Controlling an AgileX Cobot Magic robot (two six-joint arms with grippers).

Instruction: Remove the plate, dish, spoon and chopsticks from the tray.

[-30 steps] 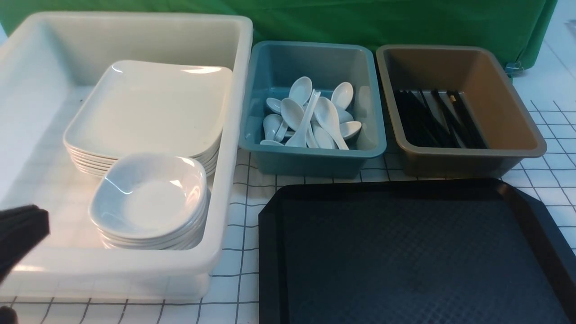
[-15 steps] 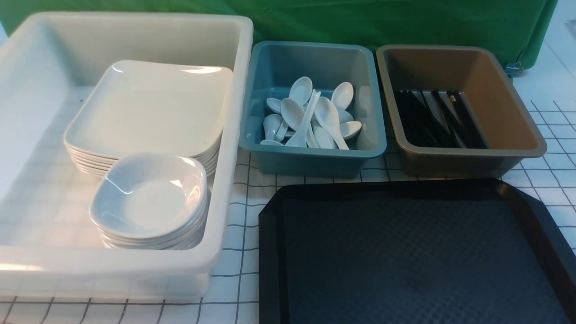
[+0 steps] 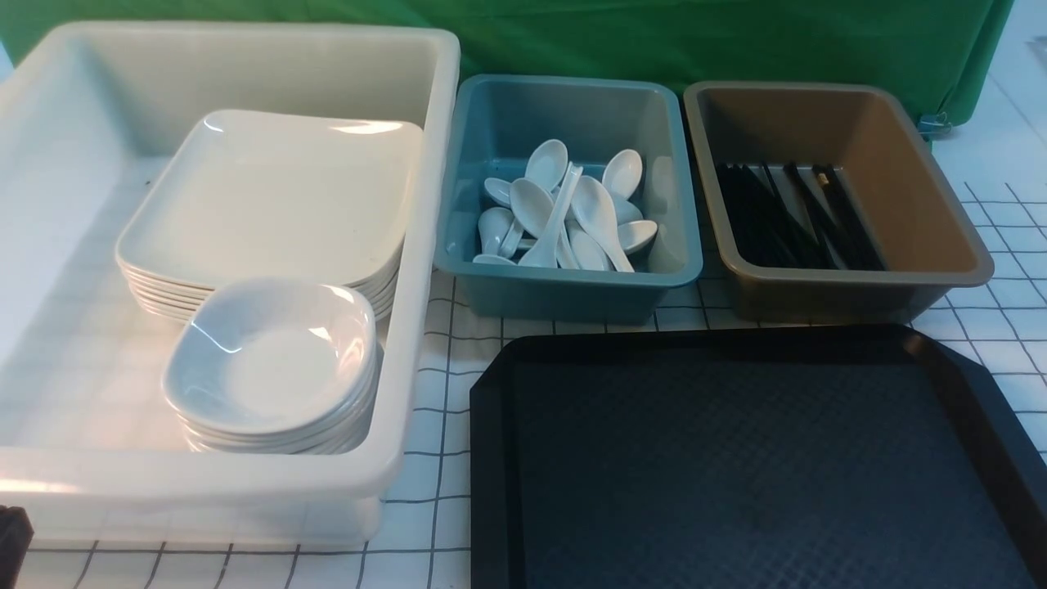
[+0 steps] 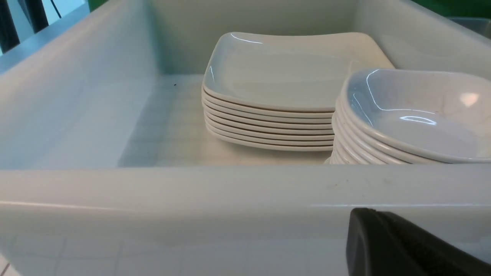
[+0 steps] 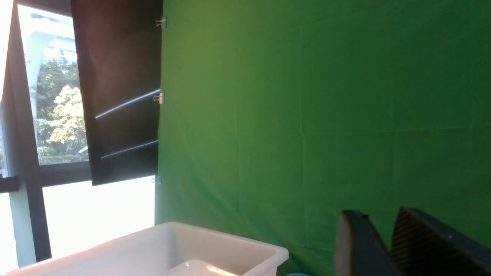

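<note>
Left gripper [image 3: 12, 532], jaws together, reappearing low beside white tub [image 3: 245, 483]. Right gripper [image 5: 383, 237] jaws standing apart, empty. Glossy plates [image 3: 270, 196] stacked inside tub; diamond-textured black tray [image 3: 736, 458] lying bare.

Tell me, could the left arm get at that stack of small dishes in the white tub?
Probably yes. The left gripper sits just outside the white tub's near wall, and the small dishes lie uncovered right behind it; it must lift over the rim.
</note>
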